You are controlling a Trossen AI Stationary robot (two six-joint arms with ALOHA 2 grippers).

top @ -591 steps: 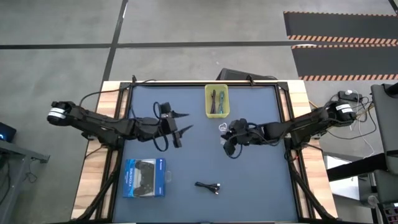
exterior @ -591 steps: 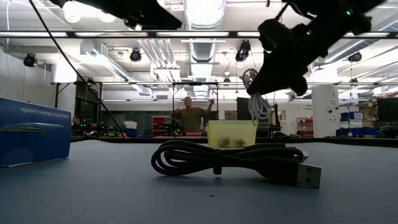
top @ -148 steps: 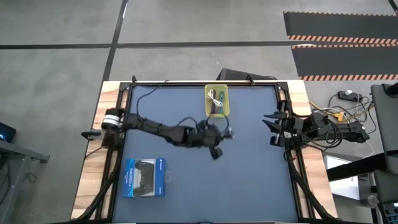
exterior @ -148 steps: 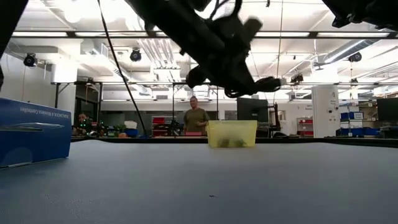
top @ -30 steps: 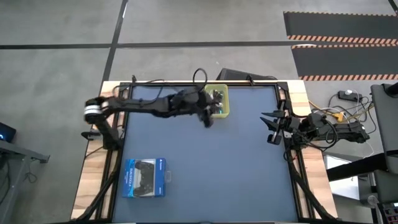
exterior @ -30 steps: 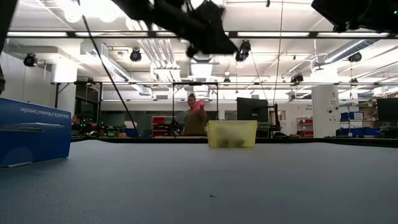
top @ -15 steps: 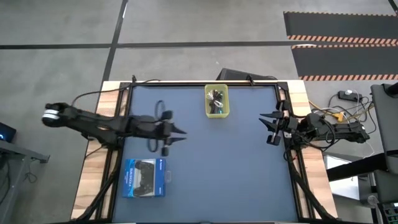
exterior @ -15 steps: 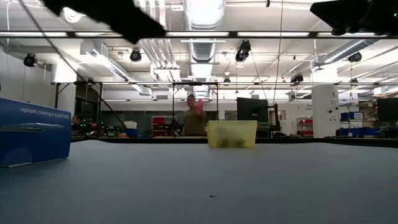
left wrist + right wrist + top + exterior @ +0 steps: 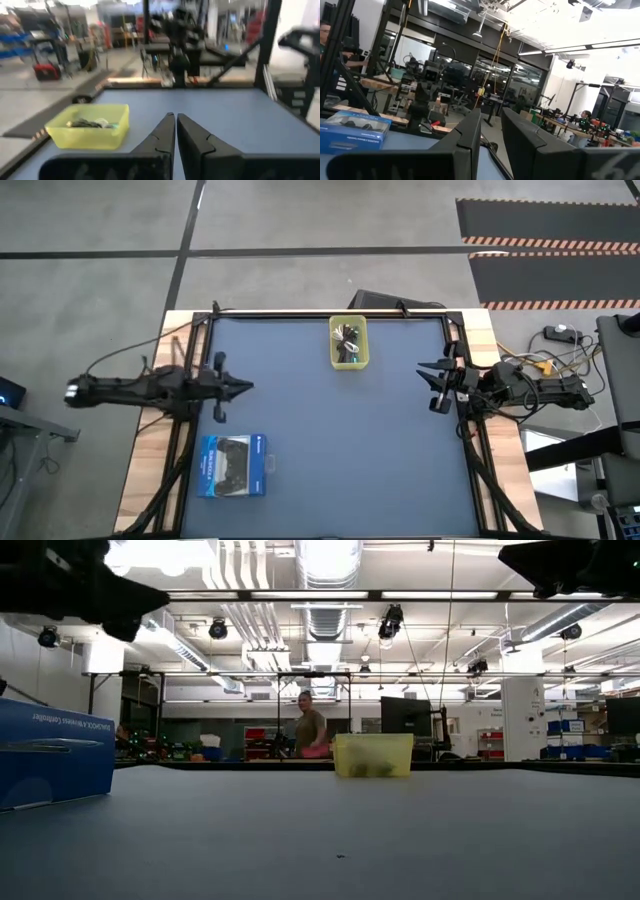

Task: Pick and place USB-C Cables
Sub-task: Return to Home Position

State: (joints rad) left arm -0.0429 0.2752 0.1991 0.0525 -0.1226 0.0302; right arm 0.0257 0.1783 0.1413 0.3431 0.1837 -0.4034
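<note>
Nearest, at the lower left of the overhead frame, the blue box (image 9: 232, 466) lies flat on the dark table (image 9: 340, 460), close to the table's left edge and well short of its front edge. Just above the box in that frame, at mid-height on the left, the left gripper (image 9: 245, 386) hangs just inside the left edge and points toward the centre. Its two fingers are pressed together with only a hairline between them and hold nothing. Level with it at the right edge of the table, the right gripper (image 9: 428, 386) faces inward with its fingers spread apart, also holding nothing. A wide stretch of bare mat runs between the two grippers and down to the front edge. Farther back, at the top centre of the overhead frame, the yellow bin (image 9: 334, 345) stands just inside the far edge. The cables (image 9: 347, 338) lie heaped inside it as a tangle of pale and dark strands, too small to sort by colour. They are well apart from both pairs of fingers, a little closer to the right gripper. Beyond the bin, in the level view, a person (image 9: 311, 732) stands in the room behind the table.
</note>
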